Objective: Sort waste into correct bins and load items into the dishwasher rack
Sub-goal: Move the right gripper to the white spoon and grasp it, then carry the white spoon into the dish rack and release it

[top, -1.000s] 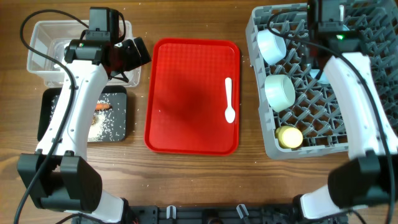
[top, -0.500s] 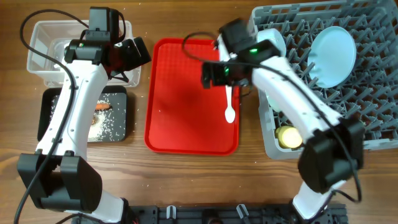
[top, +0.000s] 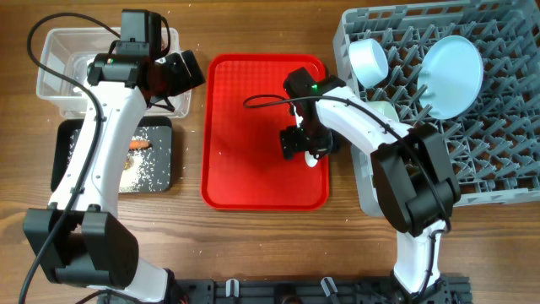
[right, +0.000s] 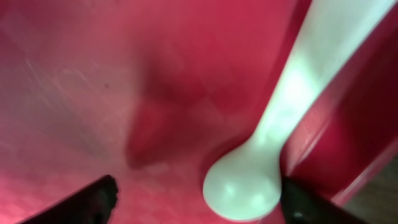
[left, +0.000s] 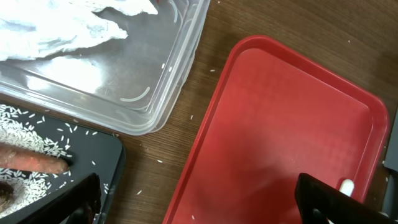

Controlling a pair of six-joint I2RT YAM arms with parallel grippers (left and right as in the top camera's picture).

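Observation:
The white plastic spoon (right: 267, 155) lies along the right side of the red tray (top: 253, 127). My right gripper (top: 307, 143) is low over it and open. The spoon's bowl lies between the jaws, close to the right fingertip (right: 311, 202). My left gripper (top: 173, 76) hangs open and holds nothing, beside the clear tub (top: 59, 51), which holds the crumpled napkin (left: 56, 25). The black tray (top: 72, 169) holds rice (left: 25, 121) and the carrot (top: 139, 144). In the grey rack (top: 498, 169) stand the blue plate (top: 451, 76), a light blue bowl (top: 369, 61) and a pale green bowl (top: 386, 110).
Loose rice grains (left: 158, 160) dot the wood between the black tray and the red tray. The right arm's forearm (top: 371, 127) crosses the rack's left edge. Cables loop over both arms.
The right arm has swung from the rack to the red tray and come down over the spoon, its jaws narrowing a little. The left arm has not moved.

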